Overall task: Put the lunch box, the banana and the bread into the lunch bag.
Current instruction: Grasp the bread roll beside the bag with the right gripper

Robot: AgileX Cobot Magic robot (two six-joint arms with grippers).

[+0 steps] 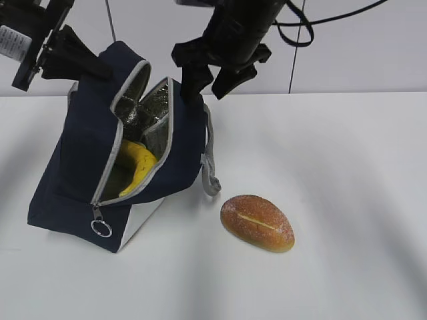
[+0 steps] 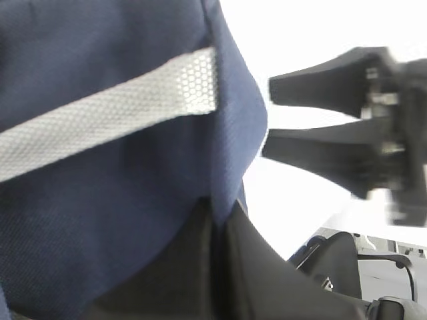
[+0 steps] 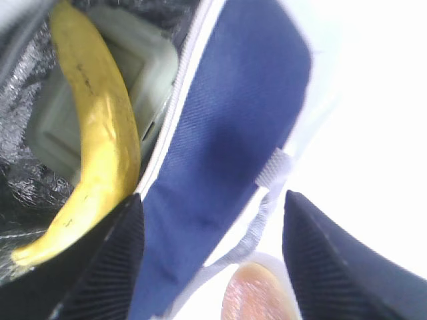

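The navy lunch bag (image 1: 80, 153) stands unzipped on the white table, tilted, with its mouth gaping. Inside it lies the yellow banana (image 3: 100, 133) on the pale green lid of the lunch box (image 3: 137, 70); the banana (image 1: 137, 167) also shows through the opening. My left gripper (image 1: 101, 68) is shut on the bag's upper left fabric edge (image 2: 133, 200), holding it up. My right gripper (image 1: 205, 90) hangs open just above the bag's right rim, with nothing between its fingers (image 3: 117, 257). The bread (image 1: 257, 222) lies on the table to the right of the bag, apart from it.
A grey webbing handle (image 1: 210, 167) hangs down the bag's right side, close to the bread. The zipper's ring pull (image 1: 101, 228) dangles at the bag's lower front. Bare white table (image 1: 347, 167) spreads to the right and front.
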